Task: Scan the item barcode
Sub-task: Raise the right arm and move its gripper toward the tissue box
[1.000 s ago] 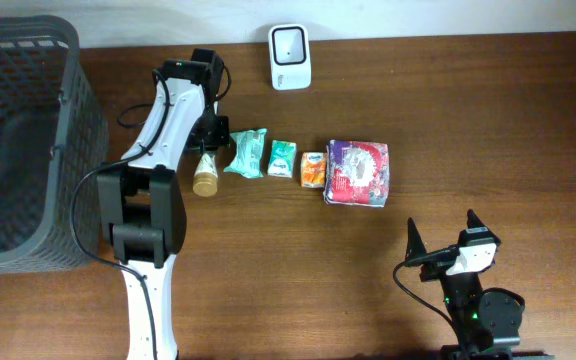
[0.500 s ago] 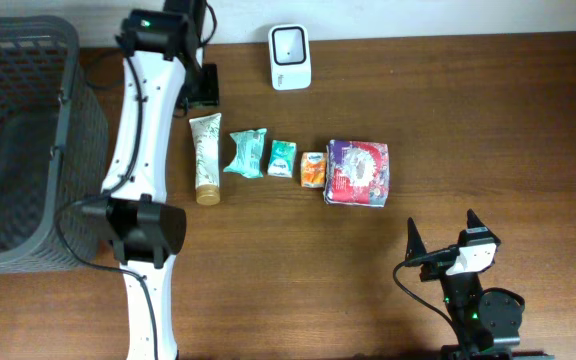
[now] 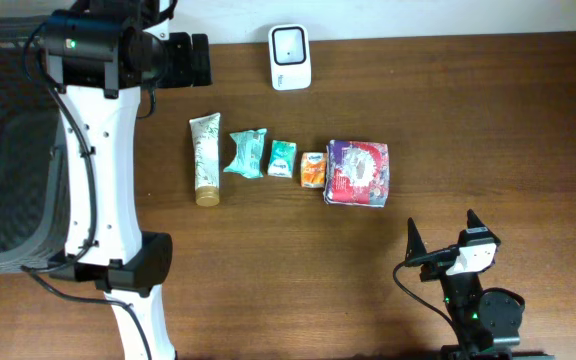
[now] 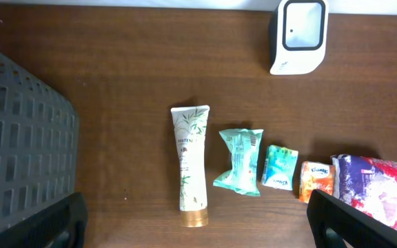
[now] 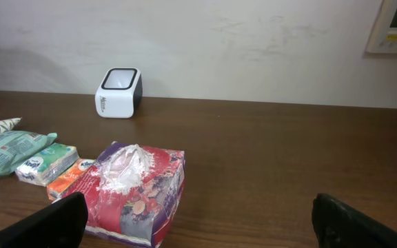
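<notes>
Broadly, a brown table (image 3: 488, 120) fills the overhead view, with a grey basket (image 3: 8, 150) at its left end. The white left arm (image 3: 93, 150) rises beside the basket. The left gripper (image 3: 190, 60) hangs high over the far-left part of the table, its fingers (image 4: 64, 224) spread wide with nothing between them. The right gripper (image 3: 443, 238) sits near the front edge on the right. Its jaws are also wide apart and empty, and it is well apart from every item.

Five items lie in a row mid-table. A purple pack (image 3: 358, 172) closes the right end. A tube (image 3: 205, 160) lies flat at the left end, its gold cap toward the front edge, between the basket and a teal pouch (image 3: 246, 153) and touching neither. The white scanner (image 3: 290, 57) stands at the far edge, well behind the row. Right of the pouch come a green packet (image 3: 282, 158) and an orange packet (image 3: 313, 168), the latter against the pack.
</notes>
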You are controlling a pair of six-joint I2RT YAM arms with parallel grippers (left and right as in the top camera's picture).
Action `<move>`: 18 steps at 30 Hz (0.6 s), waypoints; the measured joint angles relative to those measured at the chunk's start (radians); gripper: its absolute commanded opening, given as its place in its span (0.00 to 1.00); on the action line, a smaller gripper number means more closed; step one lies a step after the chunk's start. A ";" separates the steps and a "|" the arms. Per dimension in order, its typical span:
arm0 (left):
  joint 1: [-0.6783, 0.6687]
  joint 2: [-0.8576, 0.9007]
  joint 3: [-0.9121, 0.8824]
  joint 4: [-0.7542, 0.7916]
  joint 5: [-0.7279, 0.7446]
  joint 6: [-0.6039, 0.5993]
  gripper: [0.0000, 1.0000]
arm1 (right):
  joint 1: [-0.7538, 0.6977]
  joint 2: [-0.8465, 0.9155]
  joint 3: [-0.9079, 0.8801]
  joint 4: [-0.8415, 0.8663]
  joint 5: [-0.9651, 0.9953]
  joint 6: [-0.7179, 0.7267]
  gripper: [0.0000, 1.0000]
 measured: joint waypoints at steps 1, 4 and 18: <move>0.000 0.001 0.000 0.000 0.000 0.000 0.99 | 0.000 0.000 0.000 0.000 0.000 0.000 0.99; 0.000 0.001 0.000 0.000 0.000 0.000 0.99 | 0.000 0.000 0.000 0.000 0.000 0.000 0.99; 0.000 0.001 0.000 0.000 0.000 0.000 0.99 | 0.000 0.000 0.000 0.028 -0.095 0.036 0.99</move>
